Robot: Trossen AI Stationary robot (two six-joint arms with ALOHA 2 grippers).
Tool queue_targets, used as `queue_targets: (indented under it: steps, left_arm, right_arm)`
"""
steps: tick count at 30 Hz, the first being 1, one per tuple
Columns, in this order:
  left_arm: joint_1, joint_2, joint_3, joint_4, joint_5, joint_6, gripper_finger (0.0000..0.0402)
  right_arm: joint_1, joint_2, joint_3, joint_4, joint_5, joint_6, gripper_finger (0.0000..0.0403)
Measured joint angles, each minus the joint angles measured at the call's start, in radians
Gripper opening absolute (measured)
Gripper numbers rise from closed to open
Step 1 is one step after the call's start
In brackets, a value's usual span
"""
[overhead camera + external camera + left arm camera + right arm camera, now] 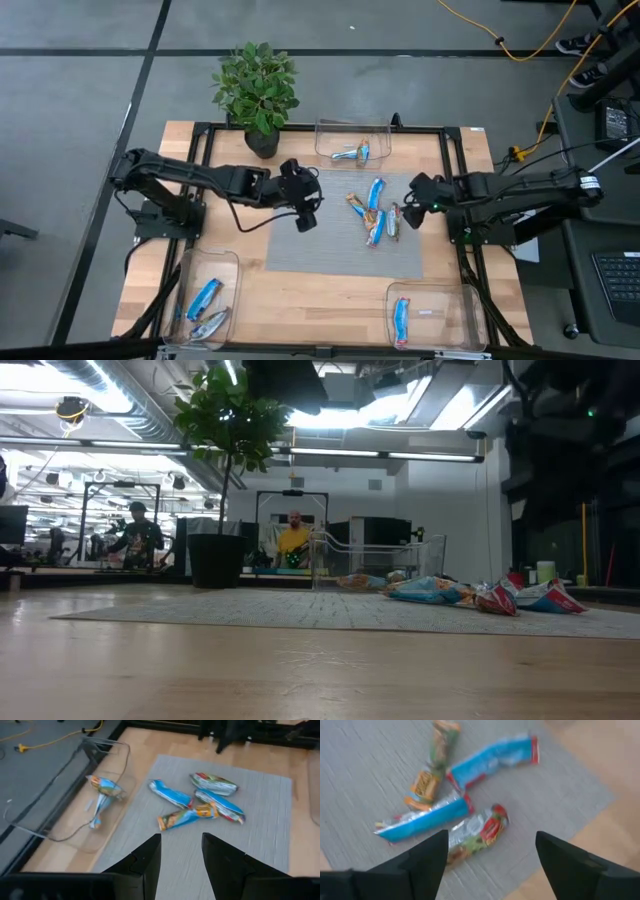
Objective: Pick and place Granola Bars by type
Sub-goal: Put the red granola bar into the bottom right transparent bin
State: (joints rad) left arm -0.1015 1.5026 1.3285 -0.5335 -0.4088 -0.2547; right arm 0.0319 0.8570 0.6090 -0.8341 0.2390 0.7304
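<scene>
A wooden worktop point(300, 300) is seen from above, with a grey woven mat point(330, 245) laid at its centre. Four foil-wrapped granola bars point(375, 212) lie clustered on the mat toward 3 o'clock: two bright blue, one orange-gold, one silver-green, touching or overlapping one another.

The right gripper point(412, 212) is positioned just beside the cluster at its 3 o'clock edge. Its fingers point(420, 862) are spread wide and hold nothing; the silver-green bar point(477, 834) is seen between them, lying on the mat.

The left gripper point(306, 218) is placed over the mat at 9 o'clock from the cluster, well apart from it. Its fingers point(145, 862) are parted narrowly and are empty.

Three clear plastic bins are set near the worktop's edges. The bin at 12 o'clock point(350, 128) holds a blue bar and a blue-and-orange one. The bin at 7 o'clock point(232, 262) holds a blue bar and a silver bar. The bin at 5 o'clock point(440, 295) holds one blue bar.

A potted green plant point(257, 92) stands at 11 o'clock.
</scene>
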Motion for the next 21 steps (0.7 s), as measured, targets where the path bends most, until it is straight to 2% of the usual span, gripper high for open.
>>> queue_targets:
  steps: [4, 9, 14, 17, 21]
  left_arm:
    - [0.008, -0.048, 0.0, 0.014, 0.007, 0.049, 0.0134]
    - [0.038, -0.084, 0.0, 0.017, 0.041, 0.067, 0.0132]
    - [0.045, -0.093, 0.0, 0.014, 0.052, 0.107, 0.0129]
    - [0.051, -0.101, 0.0, 0.015, 0.066, 0.137, 0.0129]
    - [0.08, -0.134, -0.001, 0.052, 0.16, 0.172, 0.0128]
  right_arm:
    - [0.0, 0.0, -0.049, 0.044, -0.058, 0.023, 0.0297]
    - [0.0, 0.0, -0.06, 0.081, -0.063, 0.034, 0.0297]
    - [-0.023, 0.014, -0.06, 0.087, -0.06, 0.157, 0.0297]
    - [-0.029, 0.038, -0.06, 0.087, -0.055, 0.174, 0.0297]
    - [-0.03, 0.087, -0.06, 0.089, -0.05, 0.158, 0.0297]
